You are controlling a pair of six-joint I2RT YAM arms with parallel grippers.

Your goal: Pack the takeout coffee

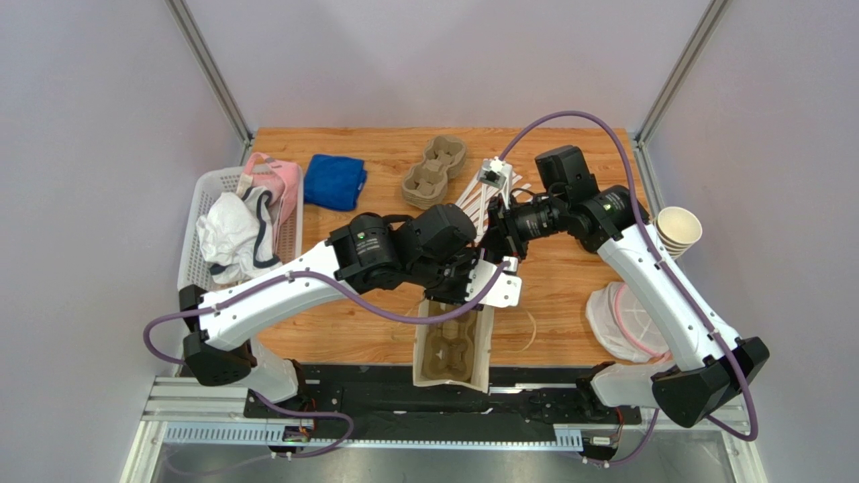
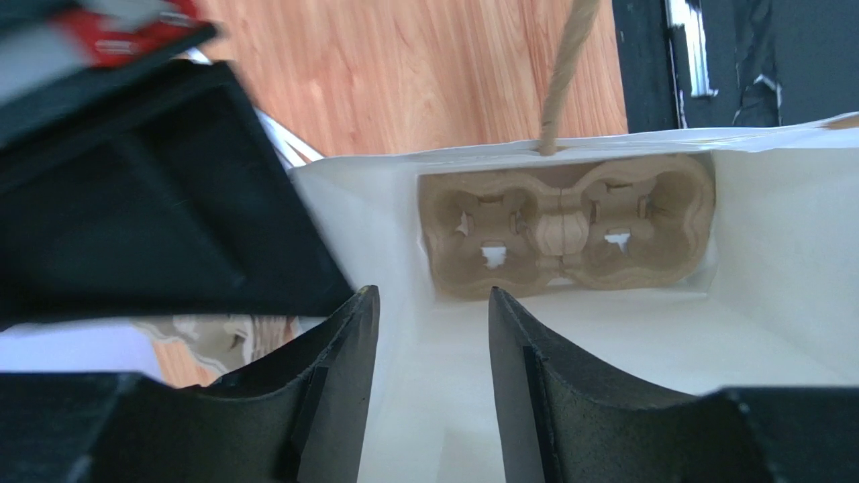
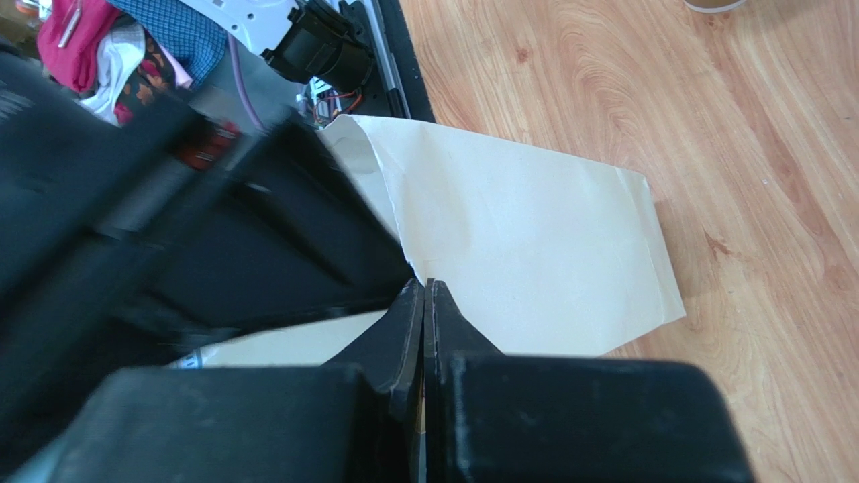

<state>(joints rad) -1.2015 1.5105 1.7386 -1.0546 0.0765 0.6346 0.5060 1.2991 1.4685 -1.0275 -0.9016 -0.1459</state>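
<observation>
Your right gripper (image 3: 424,302) pinches the rim of the paper bag (image 3: 524,242) at the tabletop's near edge, so its mouth gapes open. Your left gripper (image 2: 434,307) hangs above the tray (image 2: 565,226) inside, fingers apart and empty.

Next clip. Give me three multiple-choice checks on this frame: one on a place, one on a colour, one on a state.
1. Where does the cup carrier in the left wrist view lie?
A on a plate; B inside the paper bag; C in a drawer.
2. What colour is the folded cloth?
A blue; B green; C yellow.
3. How does the left hand stand?
A shut on a cup; B shut on a spoon; C open, holding nothing.

B: the cup carrier sits at the bottom of the bag, white walls around it.
A: the top view shows it plainly blue.
C: its fingers stand apart, with only the bag's inside showing between them.
</observation>
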